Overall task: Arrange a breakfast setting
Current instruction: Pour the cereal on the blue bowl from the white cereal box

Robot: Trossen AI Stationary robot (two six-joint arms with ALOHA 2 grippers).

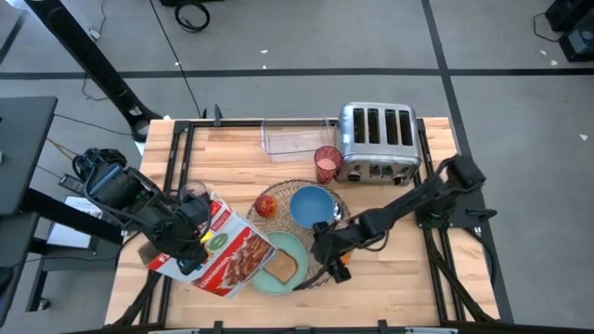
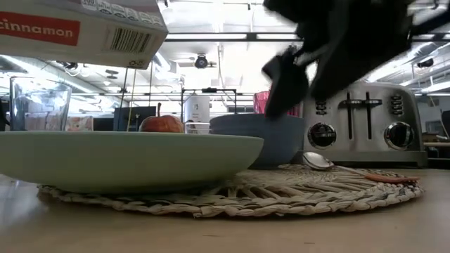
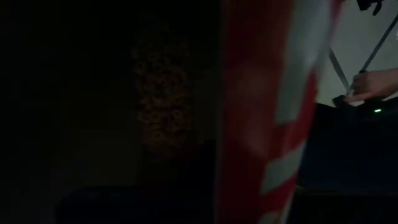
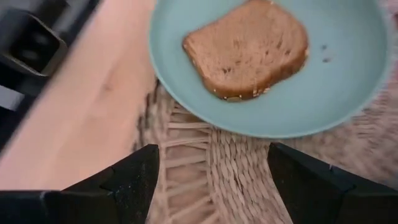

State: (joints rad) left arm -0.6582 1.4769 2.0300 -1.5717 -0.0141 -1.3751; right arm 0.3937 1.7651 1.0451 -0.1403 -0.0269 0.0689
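Breakfast setting on the wicker placemat (image 1: 306, 218); cereal box (image 1: 223, 250) held over its left side.

The left gripper (image 1: 190, 237) is clamped shut on the cereal box, which overhangs the left edge of the mint-green plate (image 1: 278, 269) and hides part of it. The toast slice (image 4: 249, 46) lies on the plate. The right gripper (image 1: 325, 249), fingers wide apart and holding nothing, hovers over the placemat just right of the plate. Blue bowl (image 1: 311, 206) sits on the far part of the placemat, red apple (image 1: 265, 205) to its left, pink cup (image 1: 327, 164) beyond it. Orange-handled utensil (image 2: 351, 171) rests at the mat's right edge. Toaster (image 1: 376, 141) and clear bin (image 1: 297, 137) stand at the far edge.
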